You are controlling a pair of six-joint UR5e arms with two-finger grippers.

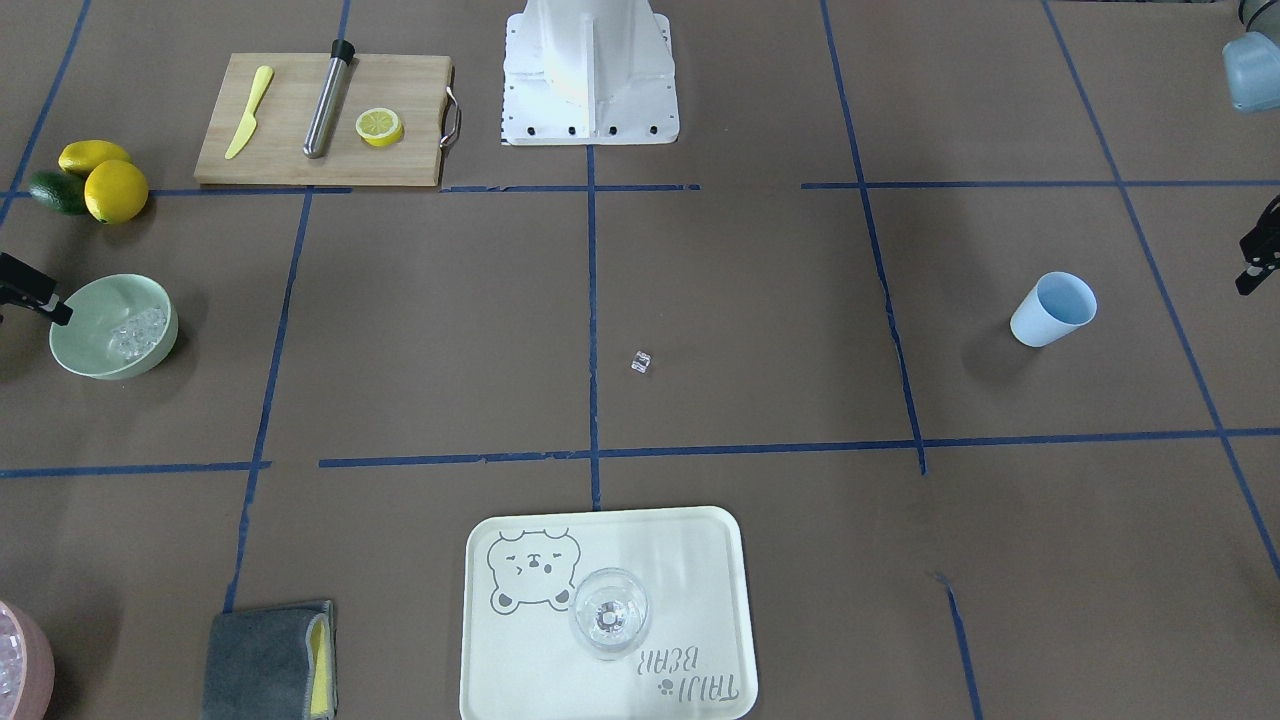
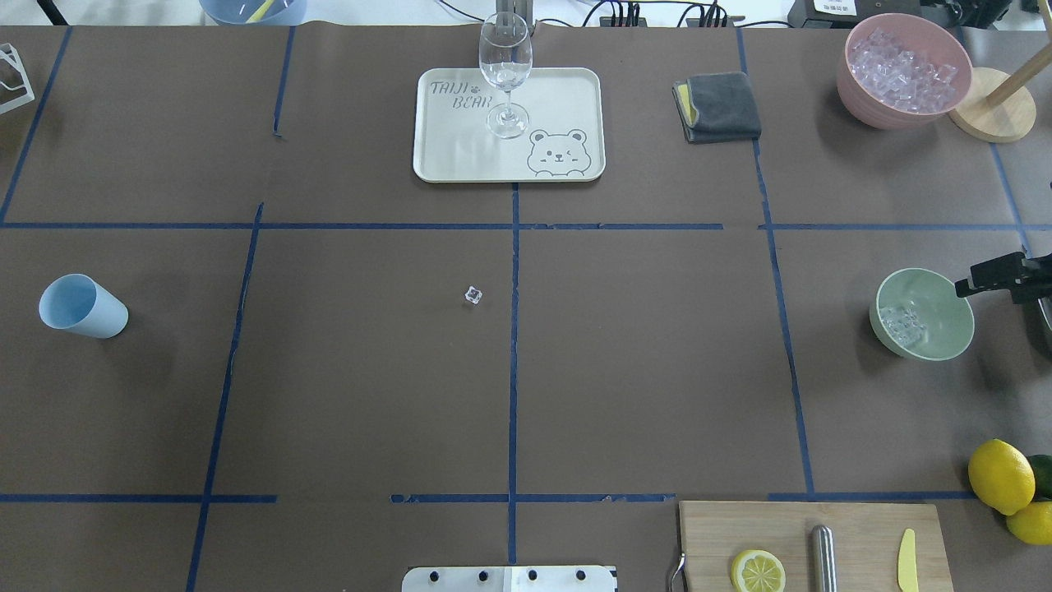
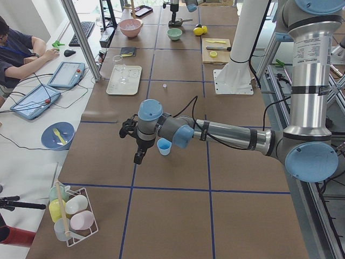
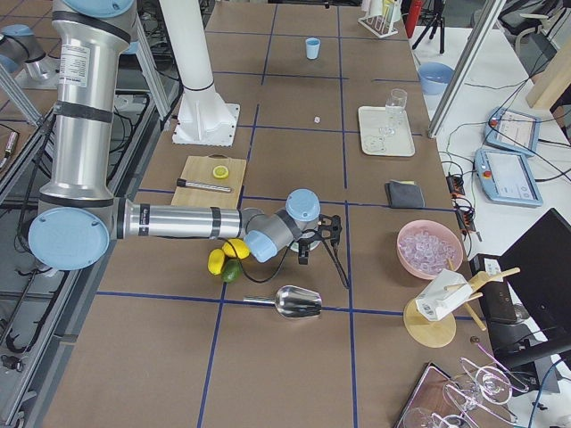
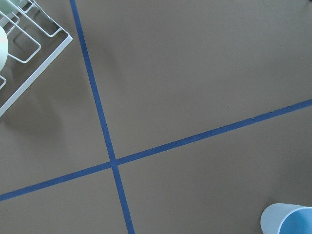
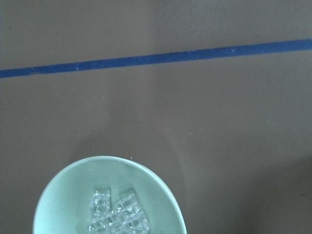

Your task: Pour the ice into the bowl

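Brown papered table; pouring looks done: ice lies in the mint-green bowl at overhead 3 o'clock, one stray cube mid-table; pink bowl at 1 o'clock holds more cubes; blue cup empty; right gripper beside the bowl and left gripper carry nothing; jaw spread I cannot tell

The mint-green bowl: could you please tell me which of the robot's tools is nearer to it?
The right. The right tool hangs at the rim of the bowl, while the left tool is far across the table, near the blue cup.
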